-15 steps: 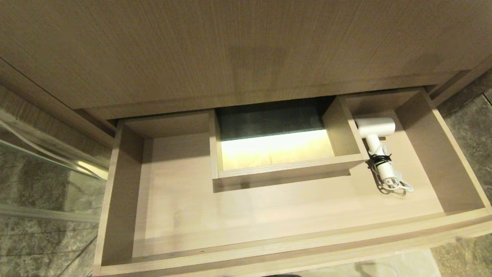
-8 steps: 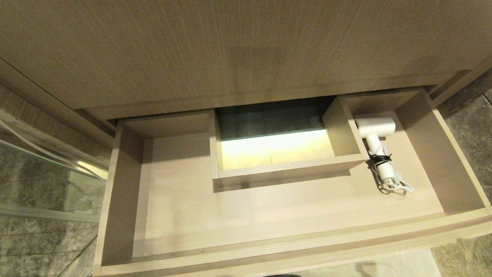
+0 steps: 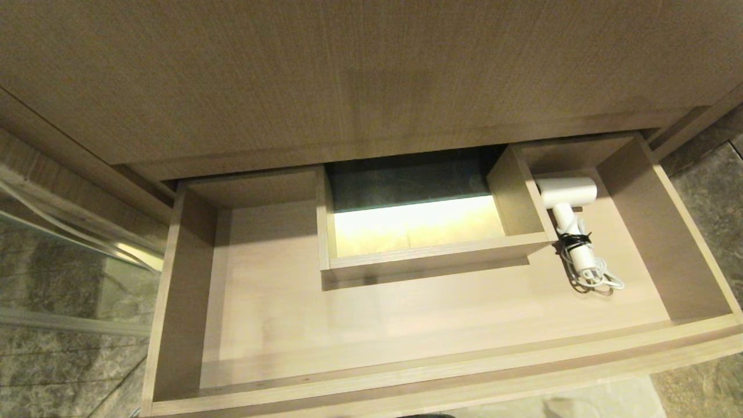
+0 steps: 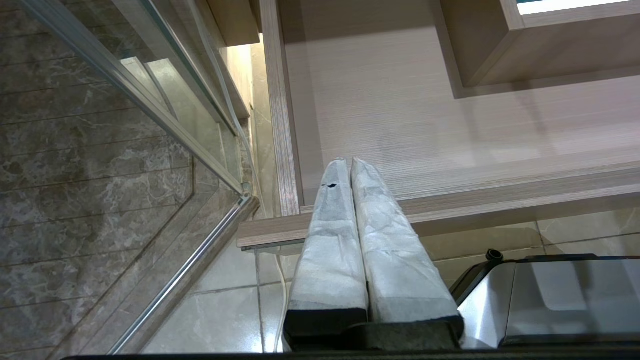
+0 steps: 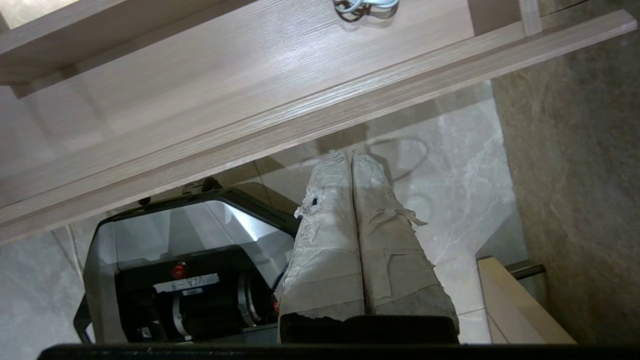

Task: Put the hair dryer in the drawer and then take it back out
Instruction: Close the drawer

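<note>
The light-wood drawer [image 3: 406,325] stands pulled out, its floor wrapping round a rectangular cut-out. The small white hair dryer [image 3: 566,200] lies in the drawer's right arm, barrel toward the back, its cord bundled with a black tie at the handle's end. Only the cord's loops [image 5: 365,5] show in the right wrist view. My right gripper [image 5: 351,156] is shut and empty, outside the drawer's front edge [image 5: 320,120], over the tiled floor. My left gripper [image 4: 349,162] is shut and empty over the drawer's front left corner. Neither arm shows in the head view.
A taller wood panel [image 3: 360,75] overhangs the drawer's back. A glass partition with a metal rail [image 4: 175,120] runs close along the drawer's left side. My own base [image 5: 190,270] sits on the pale tiles below the drawer front. A stone wall [image 5: 575,175] rises on the right.
None in the head view: the drawer and the hair dryer lie as they did a second ago.
</note>
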